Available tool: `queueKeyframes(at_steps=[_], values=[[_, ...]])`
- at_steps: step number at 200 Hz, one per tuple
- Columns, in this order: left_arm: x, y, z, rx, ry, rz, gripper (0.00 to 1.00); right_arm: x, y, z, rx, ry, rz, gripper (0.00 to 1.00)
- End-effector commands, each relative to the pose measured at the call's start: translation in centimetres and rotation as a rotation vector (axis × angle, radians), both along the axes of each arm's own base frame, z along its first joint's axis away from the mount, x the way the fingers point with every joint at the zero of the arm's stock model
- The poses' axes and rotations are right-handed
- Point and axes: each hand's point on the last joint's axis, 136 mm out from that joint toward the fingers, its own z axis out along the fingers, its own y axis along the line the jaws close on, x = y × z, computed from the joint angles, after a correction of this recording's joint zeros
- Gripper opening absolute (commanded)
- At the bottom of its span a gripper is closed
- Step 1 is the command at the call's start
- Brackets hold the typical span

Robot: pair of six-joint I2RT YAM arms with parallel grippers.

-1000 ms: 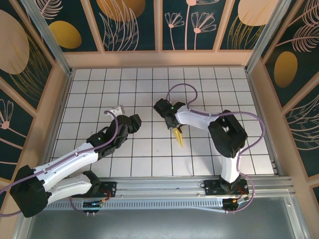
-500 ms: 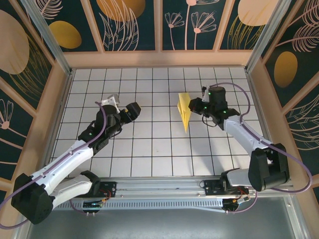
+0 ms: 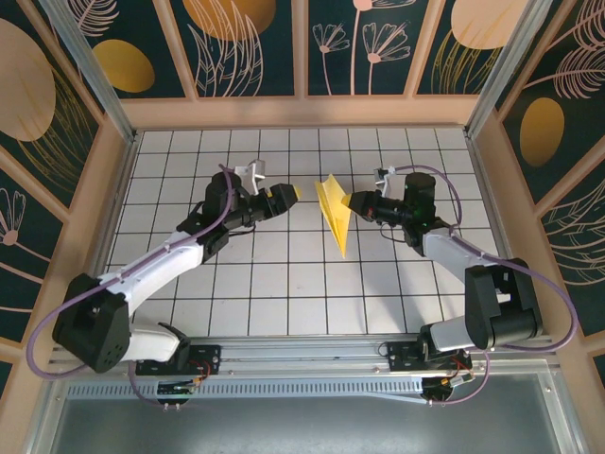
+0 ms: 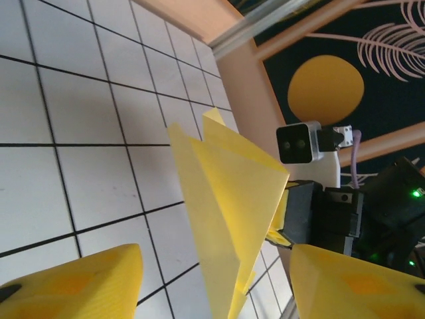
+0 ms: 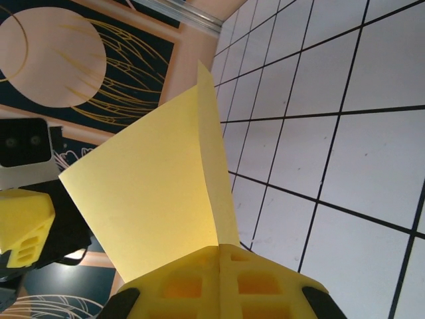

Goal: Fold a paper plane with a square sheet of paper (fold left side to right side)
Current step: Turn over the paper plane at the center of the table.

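Yellow paper plane (image 3: 334, 210), frame centre, pinched in right gripper (image 3: 356, 201) — left gripper (image 3: 285, 194), jaws apart, could crumple it closing askew.

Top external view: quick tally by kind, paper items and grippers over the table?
paper plane: 1
grippers: 2 (left gripper open, right gripper shut on the paper plane)
Total: 3
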Motion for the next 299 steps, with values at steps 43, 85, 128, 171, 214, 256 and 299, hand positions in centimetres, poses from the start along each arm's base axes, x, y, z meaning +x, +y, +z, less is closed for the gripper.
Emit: queueKeyframes(at_steps=[43,85,128,171,214,256,299], values=[[-0.3,-3.6,-0.1,-0.055,0.026,-0.139,0.57,-0.5,0.2,-0.1,0.01,-0.019,0.039,0.0],[-0.8,-5.7,-1.6,-0.04,0.066,-0.184,0.57,-0.4,0.2,-0.7,-0.02,-0.011,0.036,0.0],[-1.2,-6.4,-2.8,-0.019,0.088,-0.188,0.57,-0.4,0.3,-1.1,-0.044,-0.008,0.034,0.0],[-1.1,-7.3,-3.2,-0.008,0.102,-0.203,0.43,-0.5,0.4,-1.0,-0.058,-0.014,0.039,0.0],[-1.0,-7.2,-3.5,0.006,0.103,-0.199,0.24,-0.5,0.4,-1.2,-0.068,-0.011,0.036,0.0],[-1.0,-7.0,-3.9,0.028,0.111,-0.188,0.05,-0.2,0.2,-1.5,-0.091,-0.009,0.022,0.0],[-1.1,-6.7,-4.2,0.043,0.116,-0.178,0.0,-0.1,0.2,-1.3,-0.094,-0.015,0.019,0.0]])
